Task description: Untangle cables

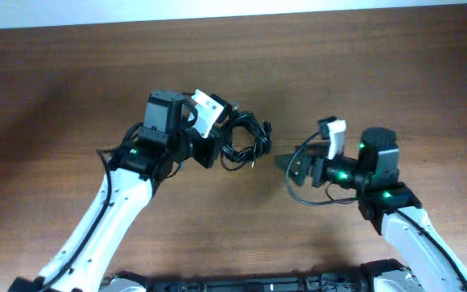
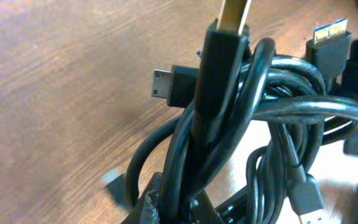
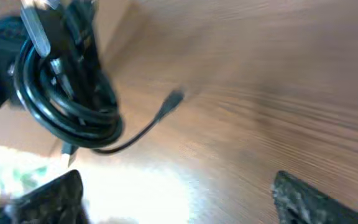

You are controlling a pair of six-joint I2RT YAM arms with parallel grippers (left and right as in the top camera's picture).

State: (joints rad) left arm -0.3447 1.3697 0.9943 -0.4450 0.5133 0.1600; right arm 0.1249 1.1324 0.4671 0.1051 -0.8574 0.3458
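- Table [image 1: 55, 81]: one cable bundle [image 1: 246, 139] sits mid-table between the two arms, apparently held well above the wood.
- Bundle: black loops wound tightly together, no strand separated yet (task looks barely begun).
- Left gripper [image 1: 216, 142]: jaws look clamped on the bundle's left edge.
- Right gripper [image 3: 180, 205]: jaws apart, holding nothing, near the bundle.
- Loose tail [image 3: 160, 118] with a small plug hangs free, likely the first strand to draw out.

A robotics lab bench: a left arm [image 1: 112, 211] and a right arm [image 1: 416, 235] rise from the near edge of a brown wooden tabletop [image 1: 55, 97], cables [image 1: 246, 138] between them, a pale strip [image 1: 96, 10] (wall, perhaps) beyond the far edge.
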